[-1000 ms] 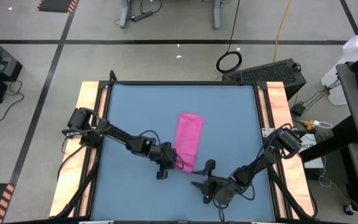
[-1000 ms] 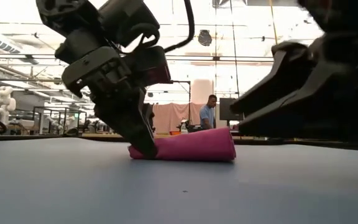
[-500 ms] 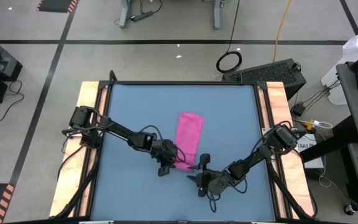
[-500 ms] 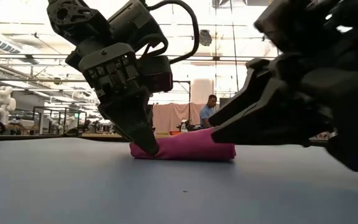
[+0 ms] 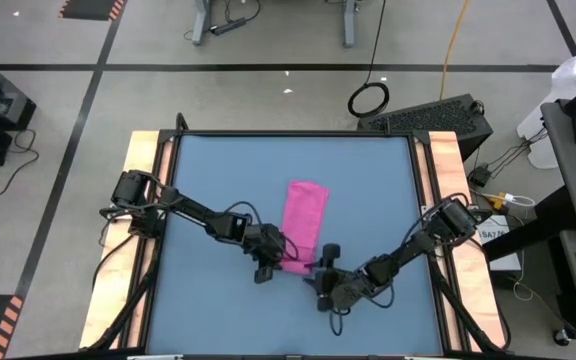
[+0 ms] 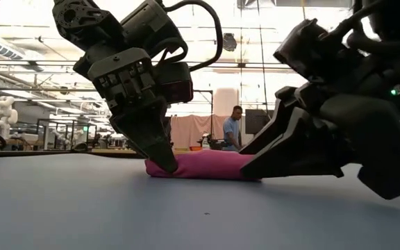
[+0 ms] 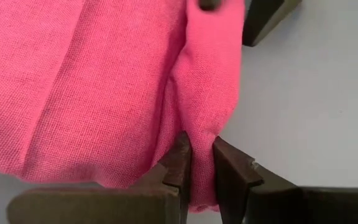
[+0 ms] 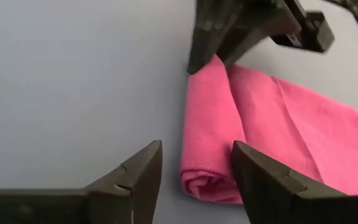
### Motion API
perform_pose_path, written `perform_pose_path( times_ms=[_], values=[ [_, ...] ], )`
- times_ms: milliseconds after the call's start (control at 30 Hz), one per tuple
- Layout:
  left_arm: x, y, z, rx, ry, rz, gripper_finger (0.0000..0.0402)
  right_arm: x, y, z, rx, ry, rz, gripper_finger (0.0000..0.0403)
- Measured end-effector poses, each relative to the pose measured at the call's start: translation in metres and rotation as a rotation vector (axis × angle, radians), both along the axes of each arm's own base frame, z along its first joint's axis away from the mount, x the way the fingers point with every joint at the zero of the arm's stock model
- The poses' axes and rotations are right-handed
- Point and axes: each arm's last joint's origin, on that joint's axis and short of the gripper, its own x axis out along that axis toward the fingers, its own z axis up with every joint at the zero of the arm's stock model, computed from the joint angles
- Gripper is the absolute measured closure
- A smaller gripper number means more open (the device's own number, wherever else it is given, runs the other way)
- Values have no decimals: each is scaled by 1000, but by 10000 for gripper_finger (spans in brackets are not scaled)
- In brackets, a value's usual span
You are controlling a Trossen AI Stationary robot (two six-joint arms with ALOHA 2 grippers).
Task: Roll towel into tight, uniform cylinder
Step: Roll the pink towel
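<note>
The magenta-pink towel lies as a long folded strip on the blue table, and its near end is turned over into a short roll. My left gripper is at the roll's left end and is shut on it; it also shows in the low view. My right gripper is open at the roll's right end. In the right wrist view its fingers stand on either side of that end, and I cannot tell whether they touch it. No white tag shows. My left gripper pinches a fold of cloth at the roll's left end between its two fingers. The fingers slant down from the table's left. The roll lies on the table, and the rest of the towel lies flat toward the far edge.
The blue tabletop has bare room to the left, to the right and beyond the towel. Wooden rails run along both sides. A person stands far behind the table in the low view.
My right gripper has gone toward the far edge and the left, up to the roll's right end, still open. My left gripper has shifted a little toward the right at the roll's left end and stays shut on it. The towel has kept its place.
</note>
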Motion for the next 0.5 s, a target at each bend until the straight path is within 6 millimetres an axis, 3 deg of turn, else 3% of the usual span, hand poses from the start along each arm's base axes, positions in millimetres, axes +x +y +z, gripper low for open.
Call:
perform_pose_path(
  times_ms=[167, 500],
  values=[
    [0, 0, 0, 0, -1, -1, 343, 2, -5, -1, 60, -5, -52, 223],
    [3, -2, 2, 1, -46, -7, 343, 1, -8, -8, 253, -10, -178, 279]
  ],
)
